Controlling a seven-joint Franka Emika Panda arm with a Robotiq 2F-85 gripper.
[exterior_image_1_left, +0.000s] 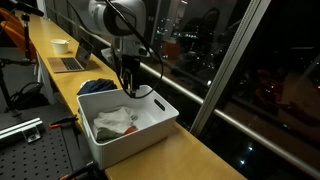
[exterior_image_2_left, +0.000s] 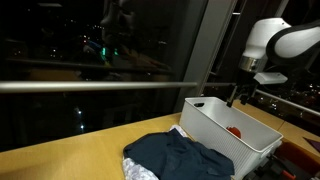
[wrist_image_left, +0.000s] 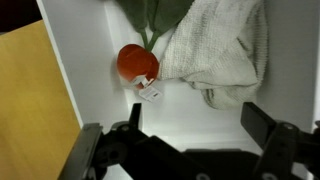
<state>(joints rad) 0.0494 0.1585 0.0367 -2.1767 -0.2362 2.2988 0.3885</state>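
One red round thing lies on the floor of the single white bin, close to a side wall, with a small white tag touching it. In an exterior view it shows as a red spot low inside the bin. One pale crumpled cloth lies just beside it, touching or nearly so, and a dark green piece reaches in above both. That piece is the red thing's leafy top. The cloth fills much of the bin floor and crowds the red thing from one side, and the bin wall hems it in on the other. Outside the bin, one dark blue garment is heaped on the counter against the bin's wall. Farther along the counter stand one laptop and one pale cup. Your claw hangs above the bin with its fingers spread wide, holding nothing and touching nothing. The red thing and the cloth lie well below it.
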